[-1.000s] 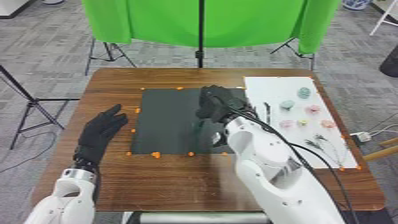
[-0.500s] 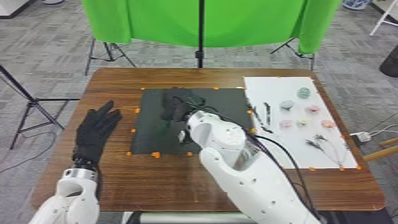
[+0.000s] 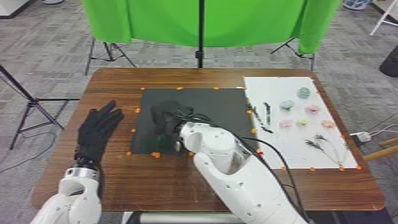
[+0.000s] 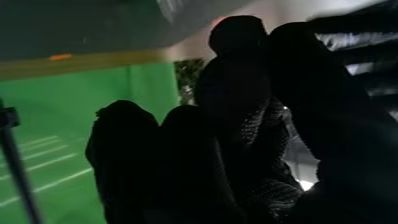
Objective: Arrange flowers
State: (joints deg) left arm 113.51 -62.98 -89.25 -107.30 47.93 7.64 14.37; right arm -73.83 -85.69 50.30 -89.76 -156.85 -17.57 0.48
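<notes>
Clock laid on the head view, twelve at the table's far edge.

Left hand [image 3: 98, 131], black fabric glove, at nine o'clock on the brown wooden table [image 3: 133, 185]. Open, fingers straight and slightly spread. Its white jointed arm [image 3: 73, 192] comes in from seven.

Right hand [image 3: 171, 111], also gloved in black, over the matte black square board [image 3: 222, 102], toward ten from the board's middle. It is closed; cannot tell whether it is gripping anything. Its white jointed arm [image 3: 216, 145], trailing black cables, comes in from five.

Flowers lie on the white rectangular sheet [image 3: 266, 160], at three beside the board. About the sheet's middle: small pale yellow flower [image 3: 302, 122] near centre; grey-green rounded bloom [image 3: 304, 93] at twelve; pale blue-green bloom [image 3: 287, 104] at eleven; pink bloom [image 3: 313, 108] at one; second pink bloom [image 3: 286, 123] at nine; salmon-pink bloom [image 3: 328, 124] at three. Thin-stemmed dark tufted sprigs [image 3: 315, 144] at five. Slim dark strips [image 3: 267, 113] toward ten.

Small orange pieces [image 3: 155, 154] dot the board's border.

Right wrist view: right hand [image 4: 173, 165] dark in front, a mottled dark patch [image 4: 188, 75] beside it. Bright green cloth [image 4: 67, 105] behind, with a black upright pole [image 4: 19, 165].
</notes>
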